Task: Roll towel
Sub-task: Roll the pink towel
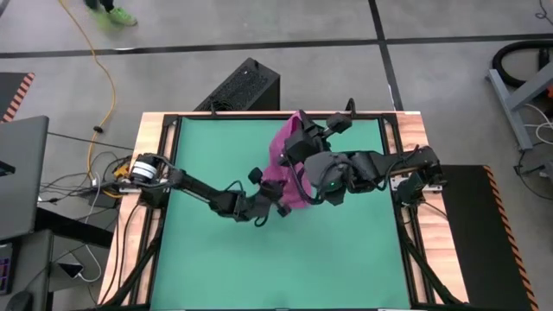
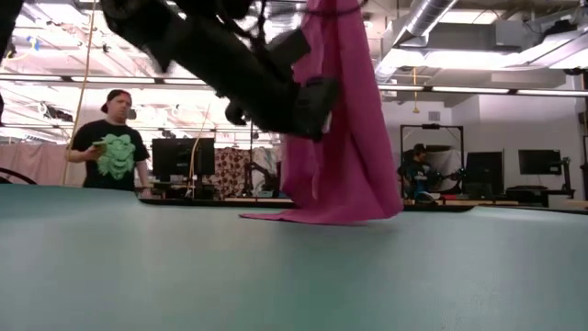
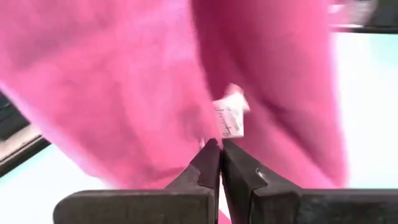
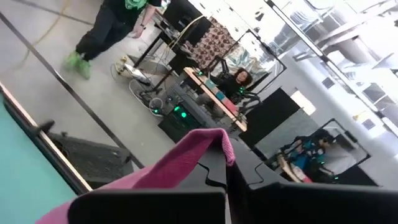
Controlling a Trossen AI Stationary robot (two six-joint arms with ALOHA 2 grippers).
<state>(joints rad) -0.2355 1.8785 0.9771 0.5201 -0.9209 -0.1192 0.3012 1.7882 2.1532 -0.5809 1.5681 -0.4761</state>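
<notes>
Right gripper (image 4: pixel 227 165) pinches the towel (image 1: pixel 289 164) by its top, upper centre of the high view; it hangs long axis vertical, bottom edge trailing on the table (image 1: pixel 216 259). Left gripper (image 3: pixel 219 155), pressed together, sits low against the cloth beside the white tag (image 3: pixel 230 115); grip on the fabric unclear.

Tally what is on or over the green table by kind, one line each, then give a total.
Towel: 1, the magenta towel, hanging with its lower edge on the table
Grippers: 2, the left gripper and the right gripper, both shut on the towel
White tags: 1, the tag on the towel
Total: 4
</notes>
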